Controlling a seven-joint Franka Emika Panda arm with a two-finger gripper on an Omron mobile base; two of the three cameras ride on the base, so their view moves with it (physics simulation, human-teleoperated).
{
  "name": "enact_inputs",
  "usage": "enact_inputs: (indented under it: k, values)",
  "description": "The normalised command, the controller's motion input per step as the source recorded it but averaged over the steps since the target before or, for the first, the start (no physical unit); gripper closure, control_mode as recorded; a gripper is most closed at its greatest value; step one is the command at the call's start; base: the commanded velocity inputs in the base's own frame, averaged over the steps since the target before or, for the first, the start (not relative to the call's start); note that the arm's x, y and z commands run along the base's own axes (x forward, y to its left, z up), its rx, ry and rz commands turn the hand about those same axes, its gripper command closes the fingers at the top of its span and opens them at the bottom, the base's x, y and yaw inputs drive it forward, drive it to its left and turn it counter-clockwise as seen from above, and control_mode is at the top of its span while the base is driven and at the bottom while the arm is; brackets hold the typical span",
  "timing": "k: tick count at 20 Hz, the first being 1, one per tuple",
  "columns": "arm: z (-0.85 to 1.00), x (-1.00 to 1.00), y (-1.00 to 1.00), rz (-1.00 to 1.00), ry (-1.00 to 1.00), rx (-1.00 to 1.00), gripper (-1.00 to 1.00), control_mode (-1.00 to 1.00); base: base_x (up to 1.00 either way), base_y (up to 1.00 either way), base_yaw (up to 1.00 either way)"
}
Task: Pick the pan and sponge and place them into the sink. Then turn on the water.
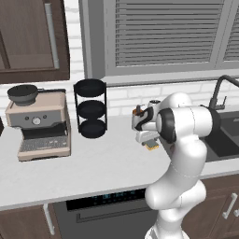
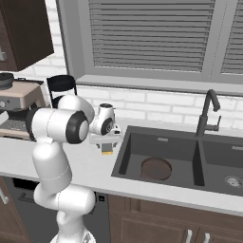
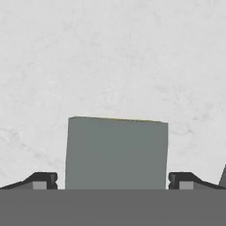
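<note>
- On the pale grey speckled counter, just left of the sink, I see my two-finger gripper pointed straight down over the small rectangular sponge with its grey-green face and yellow layer.
- From the hand view, the sponge's grey-green face lies between the two dark fingertips; a thin yellow edge shows along its far side.
- I read the jaws as spread wide, one tip on each side of the sponge, with a little gap on both sides; nothing is gripped.
- From the right base view, the sponge shows as a small yellow block just beneath the hand, resting on the counter.
- Inside the left basin of the wide dark grey double-basin sink lies the round shallow dark brown pan, flat on the bottom.
- At the sink's far edge, between the basins, stands the tall black faucet.
- Far left on the counter I note a beige espresso machine and, right of it, a black three-tier rack.
</note>
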Motion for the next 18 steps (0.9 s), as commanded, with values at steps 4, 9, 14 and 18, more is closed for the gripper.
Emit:
enact_inputs:
  k: [4, 9, 14, 18]
  values:
    - [-0.2, 0.12, 0.0, 0.01, 0.0, 0.0, -1.0, -1.0, 0.0, 0.0, 0.0]
    - [-0.22, 0.01, 0.0, 0.0, 0.0, 0.0, -1.0, -1.0, 0.0, 0.0, 0.0]
    - [-0.11, 0.0, 0.0, 0.0, 0.0, 0.0, -1.0, -1.0, 0.0, 0.0, 0.0]
    - [0.0, 0.0, 0.0, 0.0, 0.0, 0.0, -1.0, -1.0, 0.0, 0.0, 0.0]
